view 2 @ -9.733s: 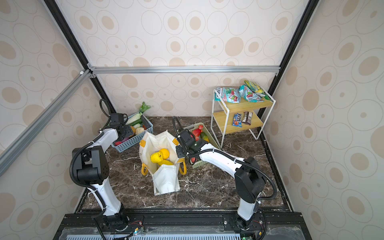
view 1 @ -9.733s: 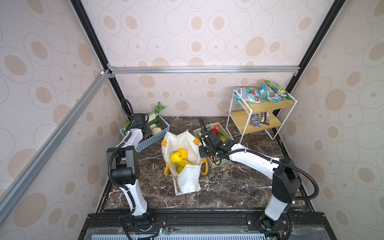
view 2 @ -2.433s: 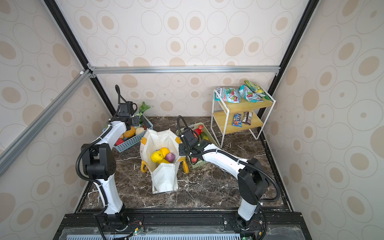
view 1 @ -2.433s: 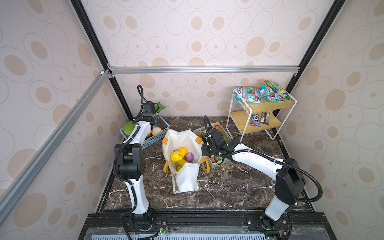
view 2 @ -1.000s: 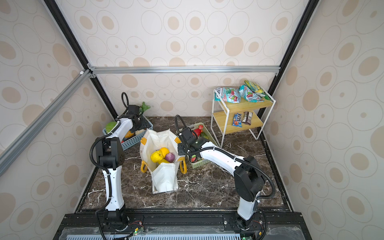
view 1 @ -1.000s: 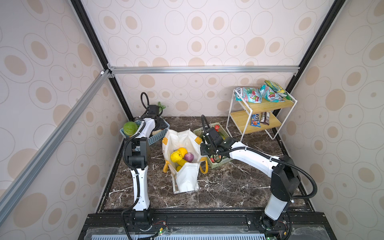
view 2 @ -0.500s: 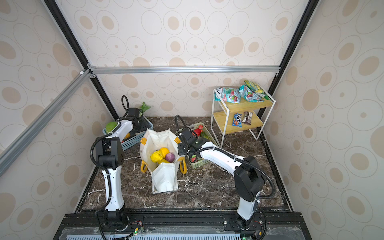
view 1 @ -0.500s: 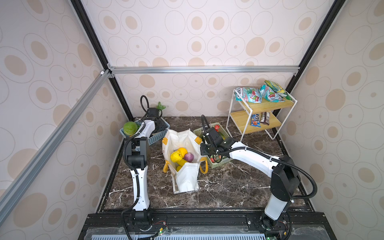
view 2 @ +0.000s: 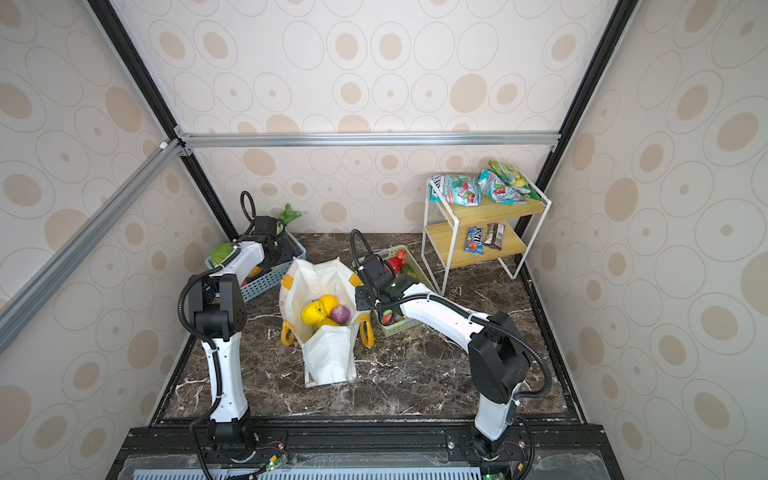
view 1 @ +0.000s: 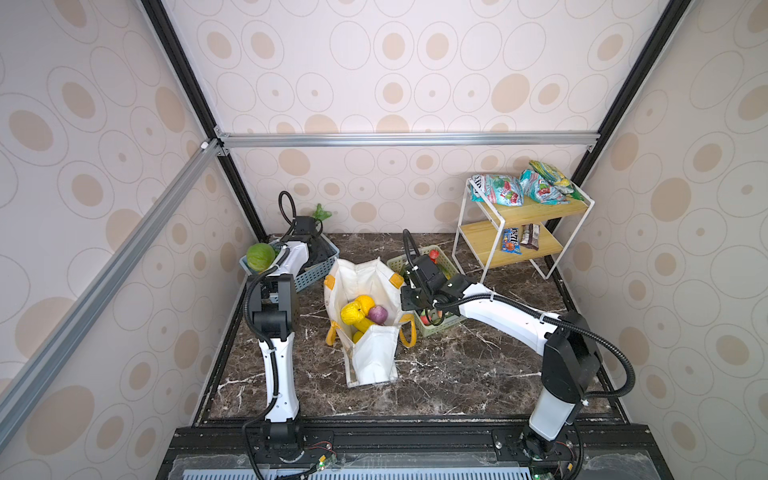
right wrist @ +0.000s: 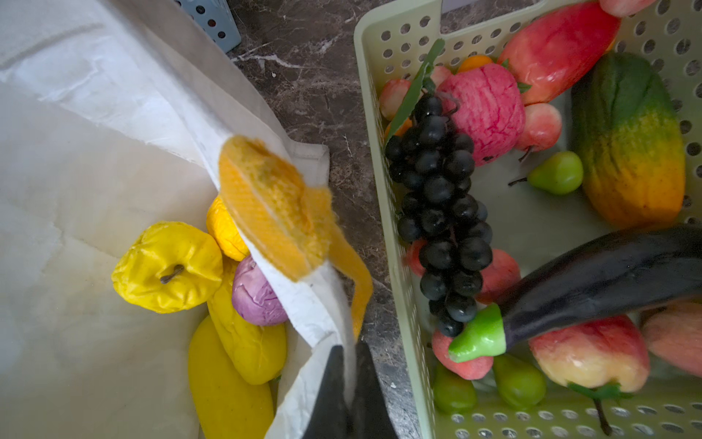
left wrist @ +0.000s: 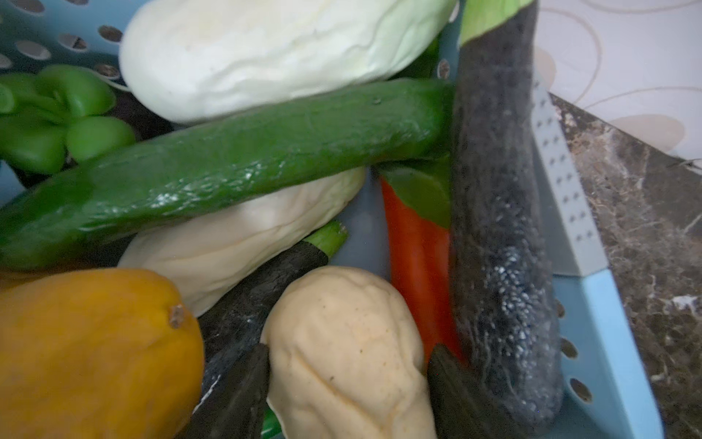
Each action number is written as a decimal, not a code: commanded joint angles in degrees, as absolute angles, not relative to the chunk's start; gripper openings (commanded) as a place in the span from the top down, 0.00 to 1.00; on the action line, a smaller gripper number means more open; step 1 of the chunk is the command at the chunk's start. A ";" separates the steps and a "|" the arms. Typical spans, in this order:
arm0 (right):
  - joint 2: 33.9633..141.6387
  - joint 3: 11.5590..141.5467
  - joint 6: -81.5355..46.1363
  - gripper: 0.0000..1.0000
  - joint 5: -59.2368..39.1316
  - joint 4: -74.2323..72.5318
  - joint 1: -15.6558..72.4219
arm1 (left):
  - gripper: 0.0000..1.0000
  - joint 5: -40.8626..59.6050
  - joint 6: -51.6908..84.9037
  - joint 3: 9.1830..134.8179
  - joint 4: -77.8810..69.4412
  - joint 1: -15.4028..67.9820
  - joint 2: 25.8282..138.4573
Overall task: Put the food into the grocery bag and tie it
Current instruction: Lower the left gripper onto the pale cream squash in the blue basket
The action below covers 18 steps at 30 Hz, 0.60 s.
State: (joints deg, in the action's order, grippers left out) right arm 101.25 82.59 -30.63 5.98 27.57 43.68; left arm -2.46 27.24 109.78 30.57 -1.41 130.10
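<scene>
Grocery bag (view 1: 370, 361) stands open on the tabletop (view 1: 457, 374), yellow fruits (view 1: 351, 311) already inside, right tool (right wrist: 347, 384) pinched shut on its rim; if that fabric slips, the mouth sags. In the blue basket (left wrist: 607, 361), left tool (left wrist: 347, 347) spread astride a pale vegetable (left wrist: 342, 315) tight beside the eggplant (left wrist: 497, 228): a skewed squeeze could squirt it free

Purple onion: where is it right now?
In both top views the onion sits inside the bag, centre floor, beside the yellow apple and the orange.
</scene>
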 commanded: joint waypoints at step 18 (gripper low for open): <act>99.51 80.47 -31.06 0.97 5.54 26.73 43.58 | 0.49 0.52 24.77 106.63 30.63 -2.51 123.43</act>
